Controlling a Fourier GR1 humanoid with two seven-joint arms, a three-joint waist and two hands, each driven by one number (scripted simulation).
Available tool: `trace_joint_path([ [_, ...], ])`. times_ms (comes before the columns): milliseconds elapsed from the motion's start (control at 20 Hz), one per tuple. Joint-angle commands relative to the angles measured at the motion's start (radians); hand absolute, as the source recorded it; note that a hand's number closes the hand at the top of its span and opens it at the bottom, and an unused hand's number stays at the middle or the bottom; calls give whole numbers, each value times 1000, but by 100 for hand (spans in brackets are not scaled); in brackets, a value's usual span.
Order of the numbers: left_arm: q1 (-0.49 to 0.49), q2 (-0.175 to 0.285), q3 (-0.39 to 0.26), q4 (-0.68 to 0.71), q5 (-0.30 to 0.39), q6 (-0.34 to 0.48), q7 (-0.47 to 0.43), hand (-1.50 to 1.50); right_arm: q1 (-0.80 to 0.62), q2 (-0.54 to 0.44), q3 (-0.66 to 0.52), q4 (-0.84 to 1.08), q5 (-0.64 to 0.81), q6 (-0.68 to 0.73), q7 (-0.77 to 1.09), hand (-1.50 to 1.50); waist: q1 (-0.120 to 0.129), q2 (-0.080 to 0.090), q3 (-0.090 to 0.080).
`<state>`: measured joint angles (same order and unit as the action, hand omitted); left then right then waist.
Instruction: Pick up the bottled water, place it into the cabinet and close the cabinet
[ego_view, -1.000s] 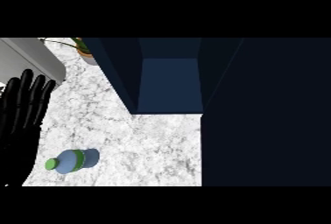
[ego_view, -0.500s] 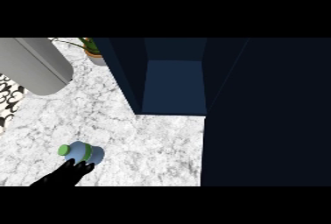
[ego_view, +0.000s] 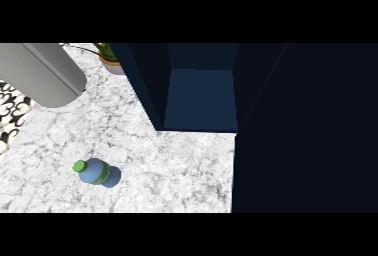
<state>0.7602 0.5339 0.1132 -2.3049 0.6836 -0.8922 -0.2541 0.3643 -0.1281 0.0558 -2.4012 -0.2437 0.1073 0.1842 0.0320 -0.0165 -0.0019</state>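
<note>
Hands lie outside the view, their state untellable; best grasp the bottle (ego_view: 94, 171) round its body, then lift toward the open cabinet (ego_view: 203, 100).

The bottled water (ego_view: 96, 173), blue with a green cap, lies on its side. It sits well apart from the open, dark blue cabinet (ego_view: 201, 100), to its lower left.

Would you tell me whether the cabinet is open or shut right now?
Open: the cabinet shows its blue interior, and the bottled water sits outside on the counter.
</note>
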Motion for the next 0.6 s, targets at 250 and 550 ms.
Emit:
trace_joint_path([
  [250, 190, 12, 194, -38, 118, -222, -119, -150, 71, -24, -46, -159, -111, 16, 78, -150, -9, 0, 1],
  [550, 234, -3, 283, -22, 162, -278, -121, -150, 138, -16, -73, -144, -115, 56, 14, -150, -14, -6, 2],
])
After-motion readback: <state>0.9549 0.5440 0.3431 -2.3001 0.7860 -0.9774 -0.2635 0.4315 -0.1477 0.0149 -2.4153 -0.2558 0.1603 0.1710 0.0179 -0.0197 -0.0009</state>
